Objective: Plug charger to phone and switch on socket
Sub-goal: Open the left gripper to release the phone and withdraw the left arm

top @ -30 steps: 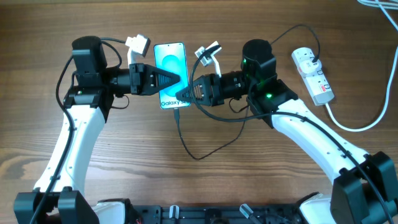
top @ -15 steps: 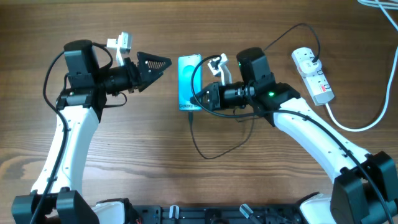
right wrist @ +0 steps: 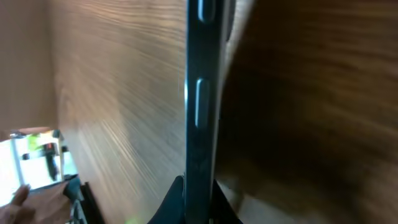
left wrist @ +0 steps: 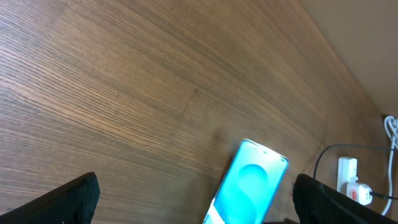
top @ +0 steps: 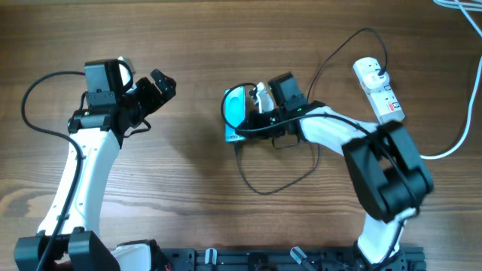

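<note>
Right pincer (top: 242, 126) (elbow raised) clamps phone (top: 234, 111).

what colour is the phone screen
The phone has a teal-blue screen; left wrist view shows it best.

Even, bright overhead view, soft shadows on the table (top: 188, 188), right wrist view dim, seemingly motion-blurred.

1. Overhead looks straight down from high above the worktop (top: 188, 218), taking in both arms whole, their bases at the bottom edge of the view
2. Left wrist looks low and slantwise across the wood toward the phone (left wrist: 252, 183) and, farther right, the socket (left wrist: 349, 180); overhead shows both of these too
3. Right wrist sits very close, sighting along the phone's thin edge, with the wood behind blurred
</note>
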You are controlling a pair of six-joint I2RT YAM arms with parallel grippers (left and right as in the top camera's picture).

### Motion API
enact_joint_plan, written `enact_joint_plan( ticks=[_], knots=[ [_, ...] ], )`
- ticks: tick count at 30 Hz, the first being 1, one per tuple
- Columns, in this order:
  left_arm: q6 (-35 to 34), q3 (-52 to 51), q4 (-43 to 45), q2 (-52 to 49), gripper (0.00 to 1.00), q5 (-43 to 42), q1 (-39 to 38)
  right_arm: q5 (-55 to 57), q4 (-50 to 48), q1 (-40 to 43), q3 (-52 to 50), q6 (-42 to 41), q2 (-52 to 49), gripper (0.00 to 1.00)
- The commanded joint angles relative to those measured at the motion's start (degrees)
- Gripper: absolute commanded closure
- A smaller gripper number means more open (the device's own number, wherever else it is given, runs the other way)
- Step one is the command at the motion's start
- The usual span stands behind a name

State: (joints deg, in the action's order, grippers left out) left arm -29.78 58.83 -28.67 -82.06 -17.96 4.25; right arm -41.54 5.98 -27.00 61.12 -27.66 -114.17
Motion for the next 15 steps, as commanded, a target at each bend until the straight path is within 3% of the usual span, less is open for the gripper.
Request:
enact_joint_plan(
  ticks=[1,15],
  knots=[
    [1.09,-0.02,0.07,0.74,0.0,1.11,0.22,0.39,-2.38,-0.02,0.39,0.76,-3.96,0.96],
    [1.09,-0.04,0.07,0.74,0.0,1.11,0.22,1.29,-2.49,-0.02,0.39,3.45,-4.26,0.92]
  ],
)
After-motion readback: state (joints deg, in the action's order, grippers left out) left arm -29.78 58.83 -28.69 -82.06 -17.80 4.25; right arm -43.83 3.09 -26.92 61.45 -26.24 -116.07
